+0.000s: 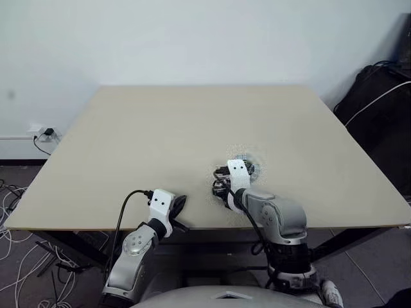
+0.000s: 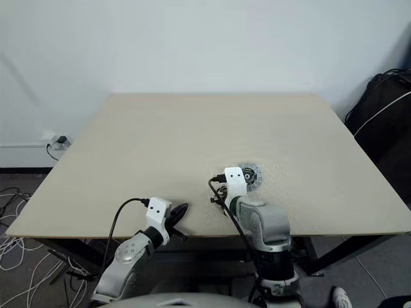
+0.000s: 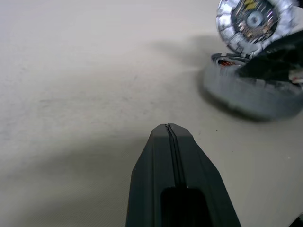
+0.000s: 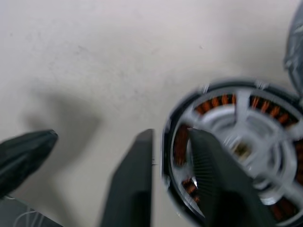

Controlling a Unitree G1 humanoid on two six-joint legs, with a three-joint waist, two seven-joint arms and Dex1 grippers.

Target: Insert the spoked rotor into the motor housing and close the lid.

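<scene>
The motor housing [image 4: 222,101] is a squat round puck with copper windings, lying on the table near its front edge. The spoked rotor [image 4: 246,137] lies in it, its silvery spokes over the windings. My right gripper [image 4: 170,135] is open and straddles the housing's rim, one finger outside and one over the windings. The lid [image 3: 253,21], a ribbed silver disc, lies just beyond the housing [image 3: 251,97], also seen as the lid [image 2: 249,174]. My left gripper [image 3: 168,130] is shut and empty, low over the table a short way left of the housing.
The tan table [image 1: 160,128] stretches far and to both sides. Its front edge runs just under both grippers. A black bag [image 1: 379,96] stands on the floor at the right. Cables [image 1: 19,256] and a wall outlet [image 1: 42,133] are at the left.
</scene>
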